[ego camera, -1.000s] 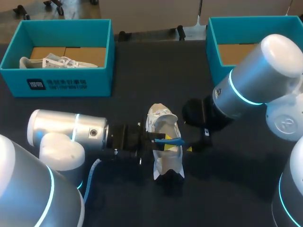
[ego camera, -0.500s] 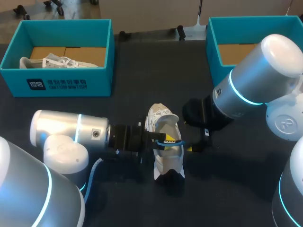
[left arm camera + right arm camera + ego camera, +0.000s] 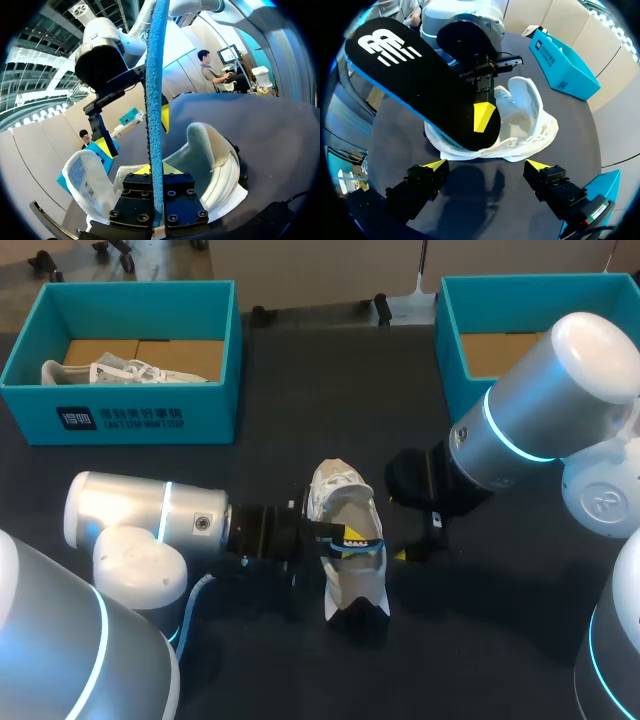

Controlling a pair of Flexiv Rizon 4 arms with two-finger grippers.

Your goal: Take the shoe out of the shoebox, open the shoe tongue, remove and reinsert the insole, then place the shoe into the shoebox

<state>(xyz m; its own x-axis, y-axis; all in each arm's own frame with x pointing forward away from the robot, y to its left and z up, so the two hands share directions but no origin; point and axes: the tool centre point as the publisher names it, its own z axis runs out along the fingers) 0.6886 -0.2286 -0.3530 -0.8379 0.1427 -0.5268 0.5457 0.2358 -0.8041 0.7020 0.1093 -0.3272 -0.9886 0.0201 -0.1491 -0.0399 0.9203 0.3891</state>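
Far left of the black table (image 3: 300, 390): open teal cardboard shoebox (image 3: 150, 420) holding a white lace-up shoe (image 3: 110, 371) that lies on its side along the box's near wall.

The left arm comes in low along the table. Left gripper (image 3: 349, 538) is clamped on a thin foam insole, black on top with a blue edge (image 3: 420, 85). The left wrist view shows the insole edge-on, pinched between the two fingers and rising straight out of them. In the right wrist view the lower end of the insole sits at the mouth of the shoe and the rest slants up and out. Whether its tip touches the inside cannot be told.

Mid-table: the task's white fabric shoe (image 3: 355, 585) rests on the table surface, outside both boxes, with its opening facing up and spread wide.

Just right of the shoe is the right gripper (image 3: 486, 165), fingers wide apart and holding nothing. The shoe lies ahead of it, not between its tips.

Far right: a second teal cardboard shoebox (image 3: 447, 350), partly hidden by the right arm.
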